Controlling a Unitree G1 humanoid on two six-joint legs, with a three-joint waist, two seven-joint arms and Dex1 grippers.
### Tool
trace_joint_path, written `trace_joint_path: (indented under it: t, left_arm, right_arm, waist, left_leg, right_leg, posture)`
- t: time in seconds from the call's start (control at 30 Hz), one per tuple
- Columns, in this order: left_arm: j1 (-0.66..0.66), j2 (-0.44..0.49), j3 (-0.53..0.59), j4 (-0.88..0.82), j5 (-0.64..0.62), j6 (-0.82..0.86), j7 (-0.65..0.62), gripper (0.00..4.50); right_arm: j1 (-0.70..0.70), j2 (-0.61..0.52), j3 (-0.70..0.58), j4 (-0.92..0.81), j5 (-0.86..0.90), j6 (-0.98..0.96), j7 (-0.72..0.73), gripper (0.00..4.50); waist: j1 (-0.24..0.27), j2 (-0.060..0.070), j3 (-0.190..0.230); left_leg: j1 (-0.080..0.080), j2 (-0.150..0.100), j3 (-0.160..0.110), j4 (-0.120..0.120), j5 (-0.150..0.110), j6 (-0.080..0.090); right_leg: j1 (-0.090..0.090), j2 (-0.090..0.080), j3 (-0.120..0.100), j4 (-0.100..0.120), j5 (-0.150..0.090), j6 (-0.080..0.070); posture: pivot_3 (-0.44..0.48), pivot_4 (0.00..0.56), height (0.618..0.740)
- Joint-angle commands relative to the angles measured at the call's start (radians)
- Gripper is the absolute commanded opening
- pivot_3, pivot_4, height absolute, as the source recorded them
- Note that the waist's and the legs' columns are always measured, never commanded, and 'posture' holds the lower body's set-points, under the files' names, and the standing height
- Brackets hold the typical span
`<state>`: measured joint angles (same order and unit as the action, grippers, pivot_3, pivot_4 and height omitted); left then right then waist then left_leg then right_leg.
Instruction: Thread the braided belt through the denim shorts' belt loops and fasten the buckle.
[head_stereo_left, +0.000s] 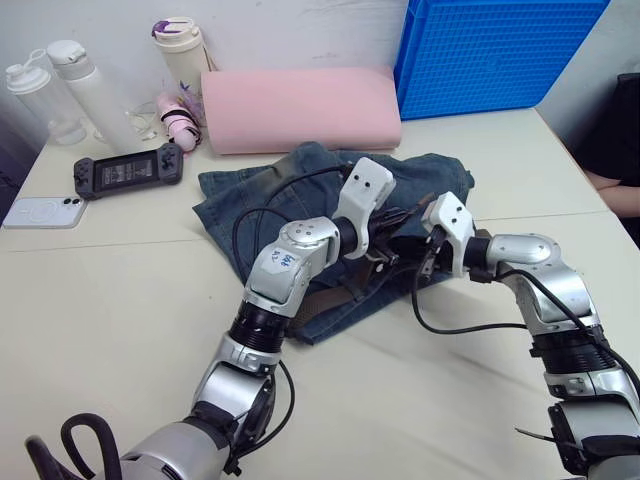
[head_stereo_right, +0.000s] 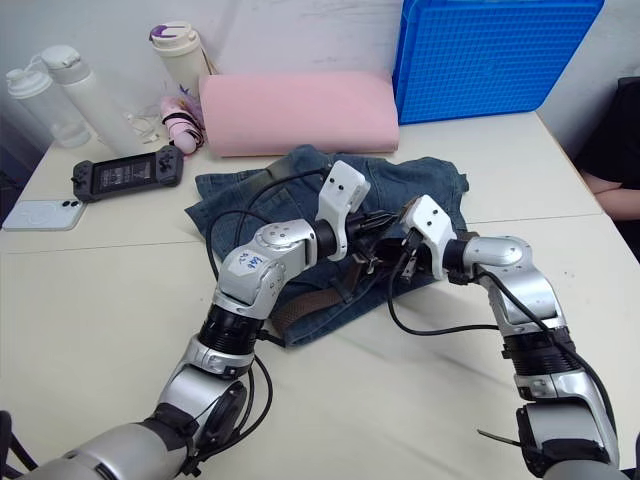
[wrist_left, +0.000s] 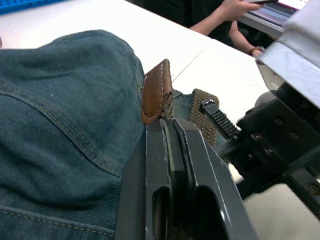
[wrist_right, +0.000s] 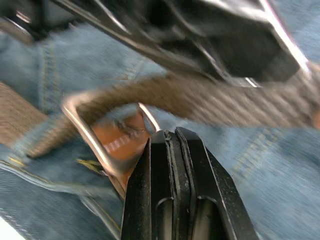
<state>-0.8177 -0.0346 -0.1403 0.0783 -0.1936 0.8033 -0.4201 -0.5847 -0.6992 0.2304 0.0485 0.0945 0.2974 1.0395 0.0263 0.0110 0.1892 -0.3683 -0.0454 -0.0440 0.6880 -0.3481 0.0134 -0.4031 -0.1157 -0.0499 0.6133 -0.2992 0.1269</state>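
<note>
On the table's (head_stereo_left: 120, 290) far left edge stand two clear bottles (head_stereo_left: 55, 90), with a white phone (head_stereo_left: 42, 212) and a black handheld game controller (head_stereo_left: 128, 170) in front of them. Next come a white tumbler (head_stereo_left: 180, 50) and a pink foam roll (head_stereo_left: 300, 108). The denim shorts (head_stereo_left: 260, 200) lie flat at the table's centre, just in front of the roll. The left gripper (wrist_left: 170, 131) hovers over the shorts, its fingers (wrist_left: 155, 165) clenched on the braided belt (wrist_left: 202, 117), whose brown leather tip (wrist_left: 156, 91) sticks out past them. Facing it closely, the right gripper (wrist_right: 171, 136) has its fingers pressed together beside the buckle (wrist_right: 92, 135); whether they pinch the frame cannot be told. A blue crate (head_stereo_left: 490, 50) stands behind. A person's arm (head_stereo_left: 605, 185) rests at the far right.
</note>
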Motion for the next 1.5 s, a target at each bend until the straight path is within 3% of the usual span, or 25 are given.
trace_joint_path:
  t: [0.03,0.27,0.5,0.73,1.1,1.33,1.5]
  left_arm:
    - [0.014,0.056,0.034,-0.083,-0.027,0.023,-0.018,0.0]
    - [0.111,0.132,0.04,-0.17,-0.039,0.082,-0.005,0.0]
    - [0.219,0.215,-0.077,-0.244,-0.005,0.09,-0.039,0.0]
    - [0.247,0.273,-0.159,-0.247,0.032,0.056,-0.046,0.0]
    - [0.269,0.25,-0.171,-0.252,0.024,0.052,-0.03,0.0]
    - [0.261,0.23,-0.17,-0.239,0.033,0.029,-0.019,0.0]
    - [0.249,0.208,-0.163,-0.236,0.03,0.006,-0.023,0.0]
  right_arm:
    - [0.008,-0.047,0.066,0.084,-0.142,-0.092,-0.021,0.1]
    - [-0.005,-0.008,-0.016,0.053,-0.057,-0.051,-0.021,0.1]
    - [-0.005,0.002,-0.09,-0.011,0.067,0.09,0.026,0.1]
    - [-0.023,0.002,-0.058,-0.018,0.068,0.134,0.057,0.1]
    - [-0.106,-0.024,-0.082,0.085,0.032,0.08,0.049,0.1]
    - [-0.098,-0.052,-0.076,-0.003,0.113,0.187,0.137,0.1]
    - [-0.054,-0.037,-0.073,-0.05,0.125,0.233,0.114,0.1]
  waist:
    - [0.0,-0.002,-0.004]
    - [-0.001,-0.006,-0.009]
    - [-0.001,-0.006,-0.009]
    - [-0.003,-0.006,-0.009]
    - [-0.001,-0.006,-0.009]
    - [-0.001,-0.006,-0.009]
    - [0.004,-0.006,-0.009]
  left_leg:
    - [0.0,0.0,0.0,0.0,0.0,0.0]
    - [0.0,0.0,-0.002,0.001,0.0,0.0]
    - [0.0,0.001,-0.002,0.0,0.0,0.0]
    - [0.0,0.001,-0.002,-0.001,0.0,0.0]
    - [0.0,0.0,-0.002,-0.001,0.0,0.0]
    - [0.0,0.001,-0.001,-0.001,0.0,0.0]
    - [-0.001,0.0,-0.002,0.0,0.0,0.0]
  right_leg:
    - [0.0,0.0,0.0,0.0,0.0,0.0]
    - [0.001,0.0,-0.001,-0.001,0.0,0.0]
    - [0.001,0.0,0.0,-0.001,0.0,0.0]
    - [0.001,0.0,0.0,-0.001,0.0,0.0]
    - [0.001,0.0,0.0,-0.001,0.0,0.0]
    - [0.001,0.0,0.0,-0.001,0.0,0.0]
    - [0.001,-0.001,0.0,-0.001,0.0,0.0]
  posture:
    - [0.0,0.15,0.74]
    - [0.0,0.15,0.74]
    - [0.0,0.15,0.74]
    - [0.0,0.15,0.74]
    - [0.0,0.15,0.74]
    - [0.0,0.15,0.74]
    - [0.0,0.15,0.74]
